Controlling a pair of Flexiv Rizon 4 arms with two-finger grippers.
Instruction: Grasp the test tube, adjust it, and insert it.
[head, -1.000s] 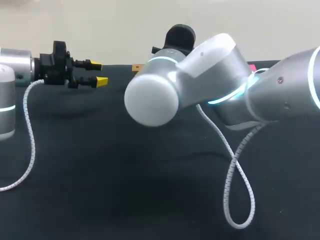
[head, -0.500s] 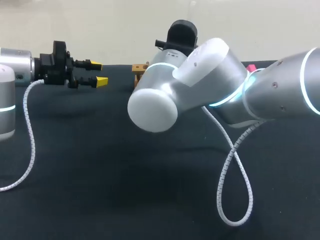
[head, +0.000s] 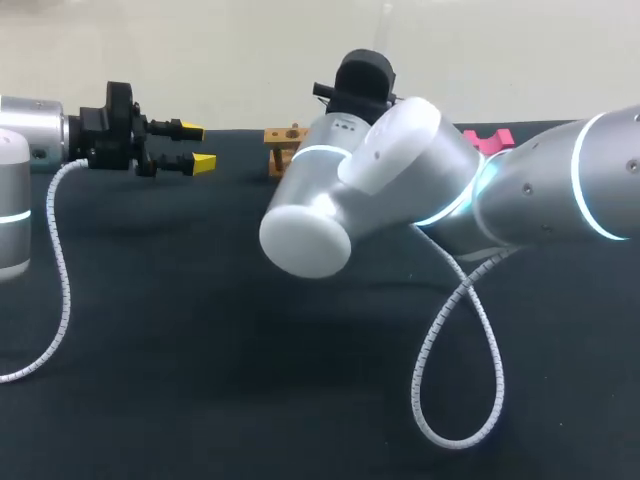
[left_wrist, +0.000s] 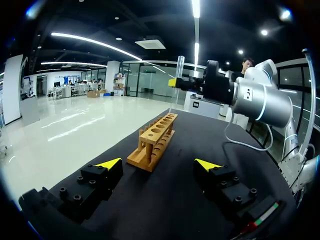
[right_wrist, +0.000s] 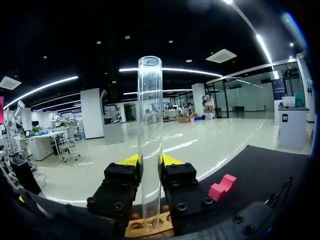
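"Standing upright, the tube (right_wrist: 150, 110) is clenched in the right pincer (right_wrist: 150, 161), one yellow tip on each side of the glass, low on its length."

"So most of the tube sticks up past the fingers?"

"Yes, its open mouth is high above them, and its rounded end hangs below, over the rack (right_wrist: 150, 231). Whether the end touches the wood I cannot tell."

"What does the other wrist see?"

"From the left wrist, the tube (left_wrist: 179, 67) is a thin clear line over the far end of the rack (left_wrist: 152, 142). The rack is a long wooden block with a row of round holes, lying on the counter ahead of the left pincer (left_wrist: 158, 163)."

"And that pincer?"

"Released. Its fingers stand wide apart with nothing between them, well short of the rack. From above, the left pincer (head: 197, 146) sits at the counter's (head: 200, 300) far left, pointing toward the middle."

"Can you see the tube from above?"

"No, the right arm (head: 400, 180) crosses from the right and its wrist covers it. Only one end of the rack (head: 283, 137) peeks out behind it."

"Anything else there?"

"A pink block (right_wrist: 222, 187) lies on the counter beside the right pincer, near the far edge, and a white coiled cable (head: 470, 340) loops down from the right arm."
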